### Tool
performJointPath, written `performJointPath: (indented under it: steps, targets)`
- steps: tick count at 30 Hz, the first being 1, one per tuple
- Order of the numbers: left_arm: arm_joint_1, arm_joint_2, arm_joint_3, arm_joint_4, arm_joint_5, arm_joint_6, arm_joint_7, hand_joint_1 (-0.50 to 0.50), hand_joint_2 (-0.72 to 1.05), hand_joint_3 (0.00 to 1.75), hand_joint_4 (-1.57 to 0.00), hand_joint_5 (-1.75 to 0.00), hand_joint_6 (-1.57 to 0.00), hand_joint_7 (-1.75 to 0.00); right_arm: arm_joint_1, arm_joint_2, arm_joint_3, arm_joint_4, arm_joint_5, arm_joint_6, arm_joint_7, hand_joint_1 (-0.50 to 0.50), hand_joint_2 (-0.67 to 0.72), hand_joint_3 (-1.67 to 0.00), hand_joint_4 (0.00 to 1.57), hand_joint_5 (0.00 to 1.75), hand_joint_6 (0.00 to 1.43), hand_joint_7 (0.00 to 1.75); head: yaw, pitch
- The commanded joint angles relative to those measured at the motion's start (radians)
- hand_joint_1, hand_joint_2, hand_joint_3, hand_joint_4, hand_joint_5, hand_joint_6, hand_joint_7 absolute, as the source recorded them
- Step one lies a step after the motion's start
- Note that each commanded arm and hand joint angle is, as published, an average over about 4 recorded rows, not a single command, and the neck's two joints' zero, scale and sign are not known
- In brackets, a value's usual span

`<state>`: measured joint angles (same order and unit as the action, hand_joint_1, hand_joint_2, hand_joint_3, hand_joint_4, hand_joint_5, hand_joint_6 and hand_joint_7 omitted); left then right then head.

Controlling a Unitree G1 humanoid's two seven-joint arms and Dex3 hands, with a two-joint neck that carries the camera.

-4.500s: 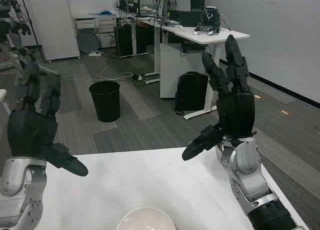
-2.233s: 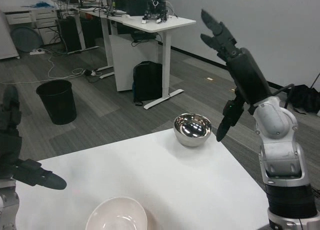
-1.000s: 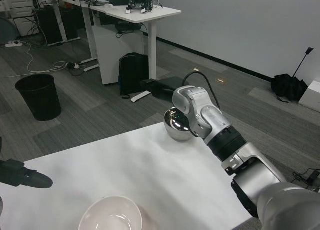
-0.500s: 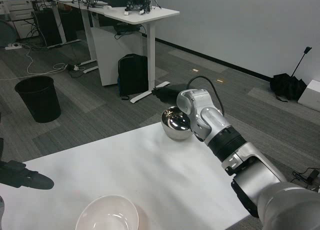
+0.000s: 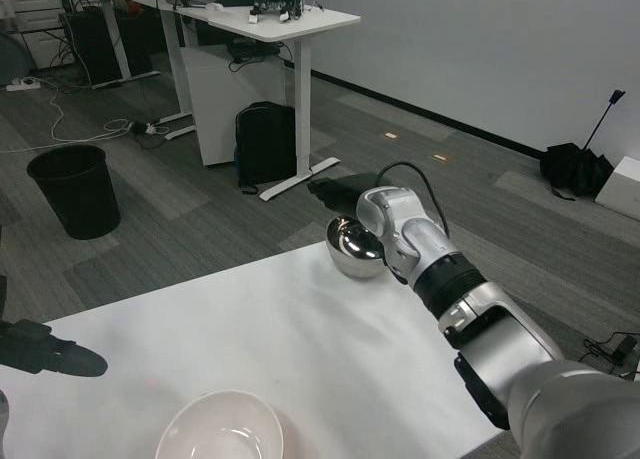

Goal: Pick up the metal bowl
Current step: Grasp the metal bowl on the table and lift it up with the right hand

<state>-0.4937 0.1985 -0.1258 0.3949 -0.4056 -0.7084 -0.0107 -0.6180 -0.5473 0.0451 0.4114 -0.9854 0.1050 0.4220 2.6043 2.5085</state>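
Observation:
The metal bowl (image 5: 350, 251) sits at the far right corner of the white table (image 5: 250, 329), tipped so that its shiny inside faces me. My right forearm reaches across to it, and the wrist covers the bowl's right rim. My right hand (image 5: 335, 191) shows only as dark fingers stretched out past the bowl's far side; whether it grips the rim is hidden. My left hand (image 5: 45, 347) waits at the table's left edge, mostly out of the picture and holding nothing.
A white bowl (image 5: 220, 431) stands at the table's near edge, left of centre. Past the table on the floor are a black bin (image 5: 75, 189), a dark backpack (image 5: 265, 144) and a white desk (image 5: 270, 24).
Over the last second the bowl and my right wrist have shifted only slightly. Earlier my right hand was raised open to the bowl's right; it has since come down behind the bowl, which tipped.

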Motion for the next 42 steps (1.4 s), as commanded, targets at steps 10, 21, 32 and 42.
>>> performJointPath:
  steps: [10,21,32,42]
  targets:
    - [-0.015,-0.010,-0.005,0.030,-0.005,-0.004,0.002,-0.50,-0.72,0.00,0.00,0.00,0.00,0.00,-0.014,0.024,0.001,0.106,-0.058,0.004,-0.050,-0.46,0.63,0.00,0.00,0.00,0.00,0.03,-0.013,-0.013]
    - [-0.022,-0.011,-0.012,0.041,-0.006,-0.004,0.001,-0.50,-0.72,0.00,0.00,0.00,0.00,0.00,-0.038,0.024,0.048,0.201,-0.058,0.018,-0.039,-0.46,0.60,0.00,0.00,0.00,0.00,0.07,-0.015,-0.017]
    - [-0.021,-0.011,-0.018,0.042,-0.017,-0.005,0.000,-0.50,-0.72,0.00,0.00,0.00,0.00,0.00,-0.046,0.030,0.081,0.225,-0.058,0.013,-0.060,-0.46,0.60,0.00,0.00,0.00,0.00,0.07,-0.009,-0.019]
    - [-0.020,-0.011,-0.017,0.046,-0.022,-0.005,0.000,-0.50,-0.72,0.00,0.00,0.00,0.00,0.00,-0.039,0.034,0.076,0.152,-0.062,0.019,-0.049,-0.46,0.60,0.00,0.00,0.00,0.00,0.07,-0.005,-0.020]
